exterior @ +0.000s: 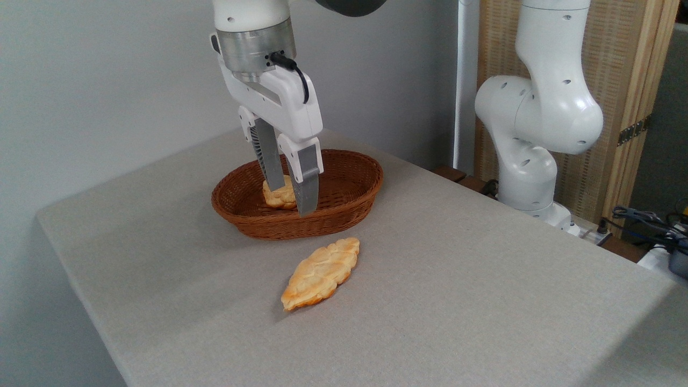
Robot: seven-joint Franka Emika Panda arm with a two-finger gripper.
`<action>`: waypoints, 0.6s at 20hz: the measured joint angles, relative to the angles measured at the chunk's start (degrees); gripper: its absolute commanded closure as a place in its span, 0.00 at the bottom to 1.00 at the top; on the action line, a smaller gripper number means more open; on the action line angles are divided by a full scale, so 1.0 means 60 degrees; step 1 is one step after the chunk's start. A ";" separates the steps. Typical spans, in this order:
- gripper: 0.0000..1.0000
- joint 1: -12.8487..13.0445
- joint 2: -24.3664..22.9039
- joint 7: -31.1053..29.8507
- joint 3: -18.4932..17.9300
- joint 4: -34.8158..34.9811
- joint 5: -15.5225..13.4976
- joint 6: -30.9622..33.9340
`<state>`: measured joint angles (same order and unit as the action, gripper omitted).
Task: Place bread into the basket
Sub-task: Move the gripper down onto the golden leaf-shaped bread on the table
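Below our pincer's (292, 200) open fingers, a golden bumpy bread piece (278, 195) is resting in the reddish-brown woven wicker basket (344, 215).

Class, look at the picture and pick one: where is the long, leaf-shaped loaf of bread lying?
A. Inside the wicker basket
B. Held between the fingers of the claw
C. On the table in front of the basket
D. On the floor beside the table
C. The leaf-shaped loaf lies flat on the grey table, just in front of the basket and apart from its rim, untouched by the claw.
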<state>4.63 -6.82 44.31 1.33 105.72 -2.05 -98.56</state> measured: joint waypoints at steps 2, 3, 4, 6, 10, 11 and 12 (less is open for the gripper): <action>0.00 0.0008 0.0022 0.0002 0.0012 0.0160 0.0000 -0.0005; 0.00 0.0011 0.0034 0.0002 0.0013 0.0310 0.0000 -0.0058; 0.00 0.0012 0.0046 0.0002 0.0013 0.0522 0.0000 -0.0238; 0.00 0.0012 0.0086 0.0002 0.0013 0.1069 0.0000 -0.0804; 0.00 0.0001 0.0222 0.0002 0.0009 0.1863 0.0001 -0.1753; 0.00 -0.0006 0.0263 0.0002 0.0003 0.1994 0.0001 -0.1926; 0.00 -0.0009 0.0297 0.0002 -0.0004 0.2108 0.0001 -0.2073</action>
<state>4.58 -5.04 44.32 1.30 118.37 -2.05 -111.00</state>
